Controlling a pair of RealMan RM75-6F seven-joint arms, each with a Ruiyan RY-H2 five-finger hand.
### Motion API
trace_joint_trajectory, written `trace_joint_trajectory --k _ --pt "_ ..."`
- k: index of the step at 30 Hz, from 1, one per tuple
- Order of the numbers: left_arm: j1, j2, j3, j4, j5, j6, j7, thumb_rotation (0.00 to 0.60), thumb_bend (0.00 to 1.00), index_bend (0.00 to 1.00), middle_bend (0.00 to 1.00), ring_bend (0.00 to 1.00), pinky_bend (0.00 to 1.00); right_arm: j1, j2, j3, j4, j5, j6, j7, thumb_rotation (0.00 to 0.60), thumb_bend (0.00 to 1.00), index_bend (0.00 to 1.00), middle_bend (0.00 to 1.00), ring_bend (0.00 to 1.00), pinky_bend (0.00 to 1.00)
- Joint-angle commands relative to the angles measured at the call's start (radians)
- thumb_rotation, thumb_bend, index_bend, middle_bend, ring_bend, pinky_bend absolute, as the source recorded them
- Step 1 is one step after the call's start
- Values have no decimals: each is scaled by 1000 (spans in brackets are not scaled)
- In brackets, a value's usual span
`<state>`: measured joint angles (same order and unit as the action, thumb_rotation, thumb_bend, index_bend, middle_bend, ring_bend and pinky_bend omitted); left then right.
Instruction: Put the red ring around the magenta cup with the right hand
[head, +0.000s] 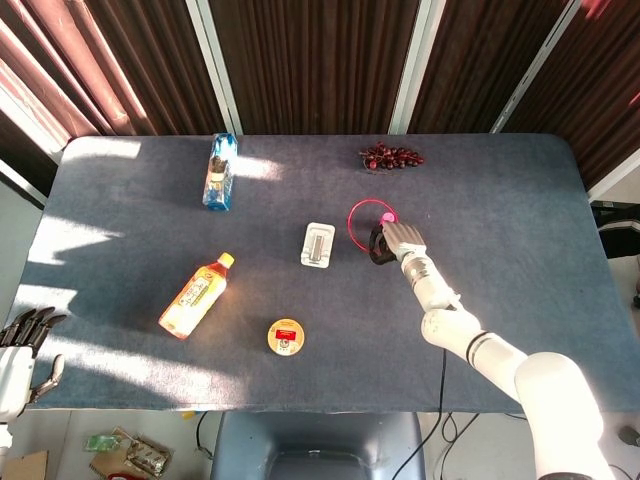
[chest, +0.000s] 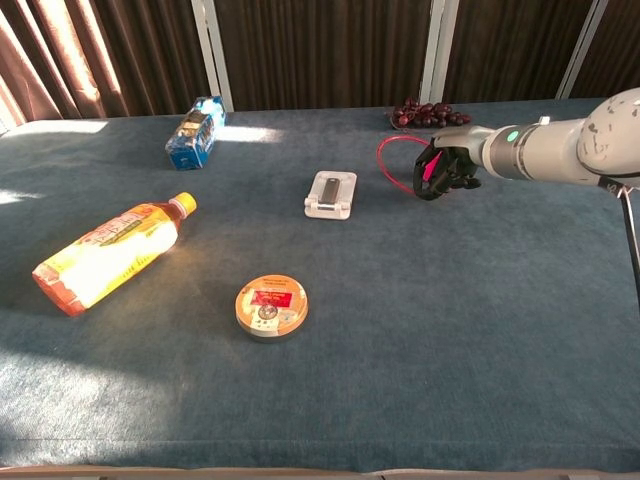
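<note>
Right hand (chest: 447, 167): my fingers grasp the red ring (head: 363, 217).
Magenta cup (head: 388, 216): at ring's 3 o'clock edge.
Advice: level ring, centre, then lower.

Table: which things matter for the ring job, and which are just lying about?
In the job:
red ring, held by the right robot hand
magenta cup, mostly hidden behind that hand in the chest view

Lying about:
grapes
blue carton
orange bottle
round tin
white holder
</note>
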<state>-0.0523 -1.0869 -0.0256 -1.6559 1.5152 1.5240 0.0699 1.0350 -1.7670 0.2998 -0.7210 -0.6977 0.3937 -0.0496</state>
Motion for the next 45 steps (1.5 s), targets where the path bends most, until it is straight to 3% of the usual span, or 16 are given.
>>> trace_joint_trajectory --k 1,31,41,45 --pt "0 0 1 0 1 0 1 600 463 227 146 107 260 0 -5 -3 9 -12 3 4 600 722 785 917 940 1000" --pt "0 1 -2 -4 -2 -3 -1 600 463 228 150 111 260 -20 57 -28 -83 1 63 -59 600 539 664 917 940 1000" --pt "-2 1 -2 -3 -3 -8 -1 600 463 228 150 111 260 -22 86 -41 -119 40 71 -87 600 365 611 917 940 1000" --pt "-4 0 -2 -2 -2 -10 0 600 463 227 150 110 260 -27 121 -43 -186 37 89 -93 600 299 579 917 940 1000"
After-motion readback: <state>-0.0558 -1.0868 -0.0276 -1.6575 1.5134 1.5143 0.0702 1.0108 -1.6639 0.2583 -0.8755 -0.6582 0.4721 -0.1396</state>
